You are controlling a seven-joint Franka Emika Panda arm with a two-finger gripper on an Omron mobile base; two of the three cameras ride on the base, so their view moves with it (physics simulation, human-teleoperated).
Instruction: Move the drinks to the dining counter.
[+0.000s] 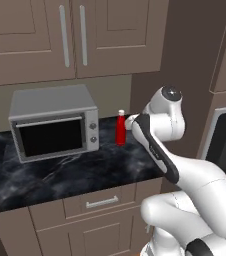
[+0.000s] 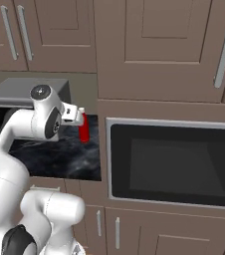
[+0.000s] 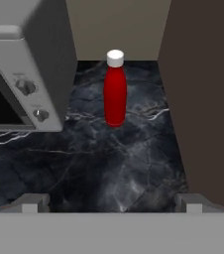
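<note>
The two grey fingertips (image 3: 34, 202) stood nearest the hand camera, one at each lower corner of its view, spread wide with bare counter between them and nothing held. The gripper (image 3: 112, 204) was open and hung low over the black marble counter (image 3: 109, 163) with white veins.

Straight ahead of the jaws, on their centre line and well apart from them, stood the slim red bottle (image 3: 115, 92), upright, white cap on top, its base resting on the counter near the back wall. No finger touched it.

To the left of the jaws, closer than the bottle, the grey toaster oven (image 3: 22, 64) sat on the same counter, its two knobs facing the open space; the bottle stood just beyond the oven's front corner, apart from it. To the right of the jaws rose a dark brown cabinet side panel (image 3: 203, 89), running back past the bottle.

From the left base camera, the bottle (image 1: 120, 128) stood between the oven (image 1: 55, 122) and the arm's wrist, on the marble top over brown drawer cabinets (image 1: 100, 210). From the right base camera, the hand reached toward the bottle (image 2: 84, 127), with a built-in wall oven (image 2: 171, 164) further to the right.
</note>
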